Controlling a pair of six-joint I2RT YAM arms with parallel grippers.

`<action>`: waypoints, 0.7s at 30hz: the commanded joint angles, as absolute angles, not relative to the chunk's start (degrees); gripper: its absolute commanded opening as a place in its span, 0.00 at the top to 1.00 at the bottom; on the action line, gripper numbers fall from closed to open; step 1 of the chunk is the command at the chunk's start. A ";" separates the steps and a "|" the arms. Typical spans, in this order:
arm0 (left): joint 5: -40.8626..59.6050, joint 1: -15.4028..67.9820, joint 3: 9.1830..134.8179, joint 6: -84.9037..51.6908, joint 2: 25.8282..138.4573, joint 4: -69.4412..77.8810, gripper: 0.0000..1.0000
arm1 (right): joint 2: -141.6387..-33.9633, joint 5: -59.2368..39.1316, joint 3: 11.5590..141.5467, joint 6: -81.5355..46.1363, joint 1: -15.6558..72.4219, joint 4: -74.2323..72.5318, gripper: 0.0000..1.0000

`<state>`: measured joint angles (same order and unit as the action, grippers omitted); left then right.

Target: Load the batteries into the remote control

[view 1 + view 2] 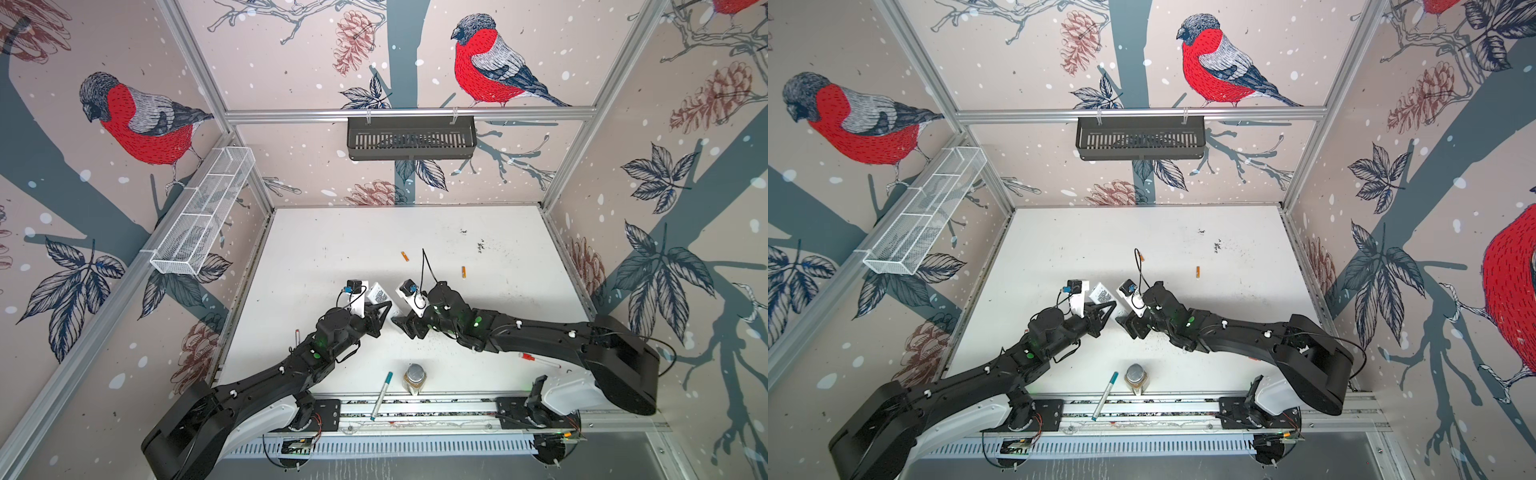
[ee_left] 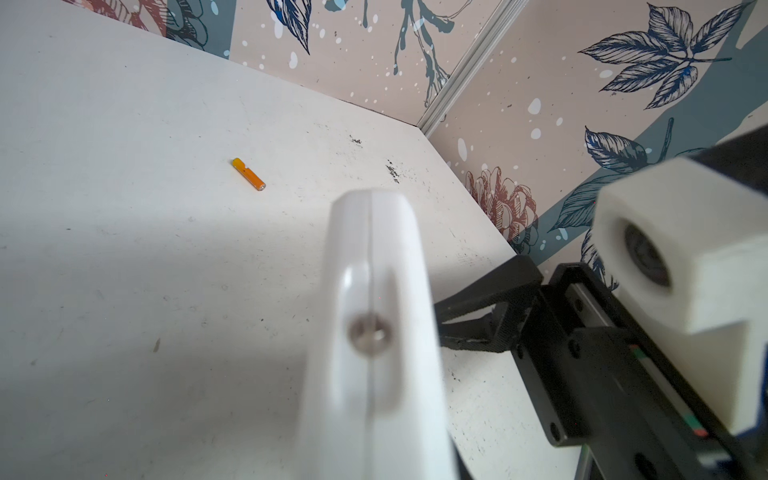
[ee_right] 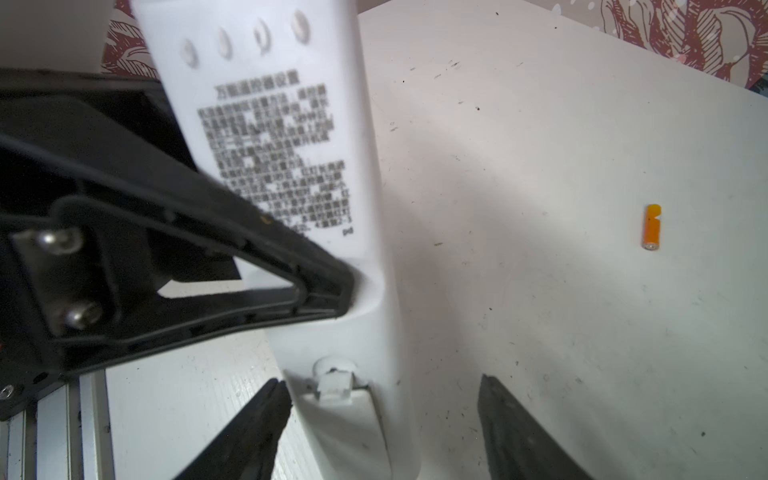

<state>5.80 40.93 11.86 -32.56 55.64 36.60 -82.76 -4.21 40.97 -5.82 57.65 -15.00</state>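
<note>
The white remote control (image 1: 379, 296) (image 1: 1102, 296) is held off the table with its text-printed back (image 3: 286, 158) facing up. My left gripper (image 1: 381, 313) is shut on it about halfway along. In the left wrist view the remote's edge (image 2: 374, 291) fills the middle and hides my own fingers. My right gripper (image 3: 384, 415) is open and straddles the remote's end, where the cover latch (image 3: 336, 382) shows. One finger is near the remote's side and the other stands apart. Two orange batteries (image 1: 404, 256) (image 1: 463, 272) lie on the table beyond the grippers, and each wrist view shows one battery (image 2: 248, 173) (image 3: 651, 227).
A teal-capped marker (image 1: 382, 395) and a jar with a metal lid (image 1: 414, 378) stand at the table's front edge. A red-capped marker (image 1: 538, 360) lies under the right arm, and another marker (image 1: 297, 336) lies beside the left arm. A black basket (image 1: 411, 137) and a white wire basket (image 1: 203, 212) hang on the walls.
</note>
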 commanded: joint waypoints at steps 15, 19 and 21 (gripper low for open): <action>5.11 40.85 11.81 -31.82 54.47 37.77 1.00 | -84.13 -3.78 42.80 -6.03 57.74 -13.74 0.54; 5.00 40.87 11.92 -31.84 54.57 37.86 1.00 | -84.20 -3.87 42.80 -6.02 57.66 -13.70 0.58; 5.09 40.87 12.01 -31.82 54.67 37.92 1.00 | -84.40 -3.86 42.93 -6.06 57.73 -13.60 0.60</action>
